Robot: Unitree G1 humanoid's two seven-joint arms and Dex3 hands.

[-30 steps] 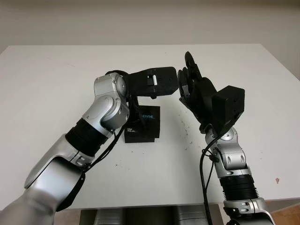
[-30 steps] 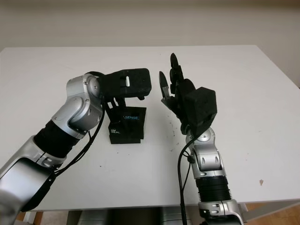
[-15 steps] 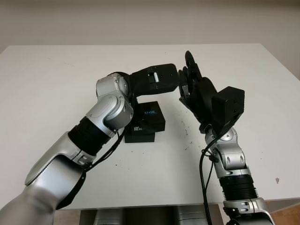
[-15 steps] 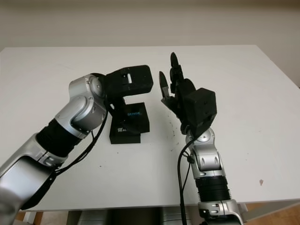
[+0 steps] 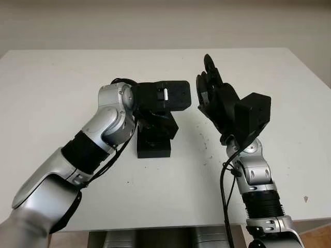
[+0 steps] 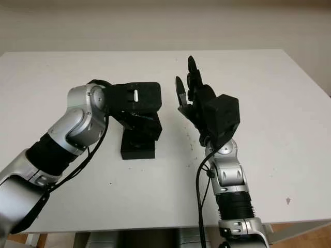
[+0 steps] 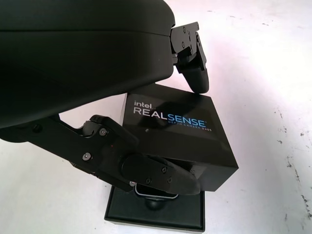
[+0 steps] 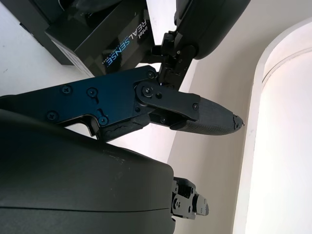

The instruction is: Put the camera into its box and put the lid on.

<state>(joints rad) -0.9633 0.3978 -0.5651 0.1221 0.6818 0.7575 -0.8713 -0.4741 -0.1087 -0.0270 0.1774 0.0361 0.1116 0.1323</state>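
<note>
The left hand (image 5: pixel 158 106) holds the lid (image 7: pixel 178 136) over the box (image 5: pixel 153 148), its printed face turned from the head camera.

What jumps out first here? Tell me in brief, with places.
The left hand at the table's middle grips the black RealSense lid, held tilted just above the open box base. To its right, the right hand stands raised and open above the white table, holding nothing.

White table (image 5: pixel 62 93), small dark specks (image 5: pixel 206 150) on its surface, pale wall (image 5: pixel 155 23) behind
</note>
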